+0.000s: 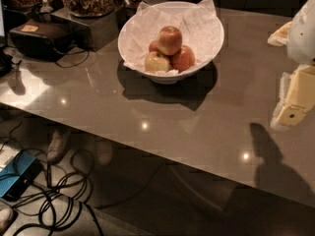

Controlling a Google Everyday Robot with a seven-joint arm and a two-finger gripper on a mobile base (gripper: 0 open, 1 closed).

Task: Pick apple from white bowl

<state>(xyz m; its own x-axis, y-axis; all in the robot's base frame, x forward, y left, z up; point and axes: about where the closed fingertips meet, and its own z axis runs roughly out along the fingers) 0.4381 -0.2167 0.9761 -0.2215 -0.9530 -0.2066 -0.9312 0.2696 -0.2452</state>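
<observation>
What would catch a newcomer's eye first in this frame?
The white bowl, lined with crumpled paper, sits at the top centre of the glossy table with a pile of apples in it. At the right edge, well apart from the bowl, the gripper hangs over the table. Tangled cables lie on the floor at lower left.

No legible txt anywhere from my end. Dark case (42, 37), top left on the table (172, 132), has a small tan patch on its lid, but whatever's on it is too small to read. Blue box (15, 178) on the floor, btm left, shows pale lines I can't resolve into letters. Gripper (294, 104) sits at the right edge over the table, pale yellow w/ one dark dot, nothing readable.
</observation>
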